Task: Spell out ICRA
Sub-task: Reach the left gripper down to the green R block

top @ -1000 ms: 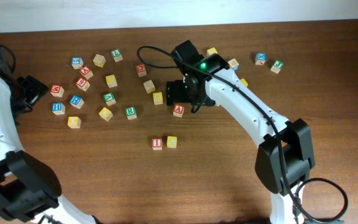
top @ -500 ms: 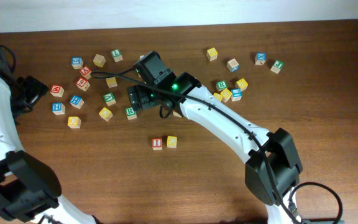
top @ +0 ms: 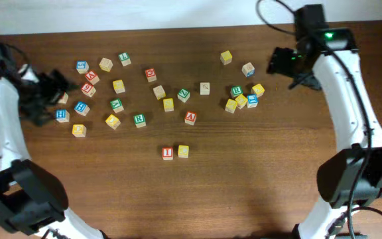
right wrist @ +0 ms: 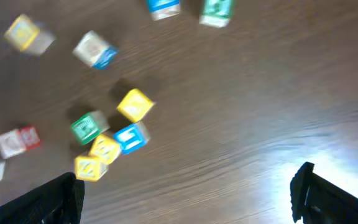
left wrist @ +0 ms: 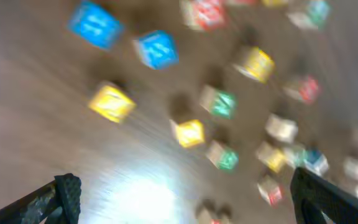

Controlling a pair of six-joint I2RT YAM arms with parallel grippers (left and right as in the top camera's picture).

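Seen from overhead, the dark brown wooden table carries a scatter of small wooden letter cubes. The pale wooden cube with a red I sits low in the middle of the view, with a yellow-faced cube a small gap from its side; that one's letter is too small to read. Farther back, the cube with a green R lies to their left and a cube with a red letter lies behind them, both apart from the pair. The left gripper hangs over the far-left group of cubes. The right gripper hangs at the back right, beyond a cluster of yellow, green and blue cubes. From this view I cannot tell how either pincer stands. The left wrist view is heavily blurred. There the left gripper has its fingertips at opposite bottom corners, spread wide with table and a few cubes between them; blue cubes and yellow and green ones lie beyond. In the right wrist view the right gripper is likewise spread wide and holds nothing, with its fingertips in the lower corners over bare wood. The cluster lies ahead to the left.
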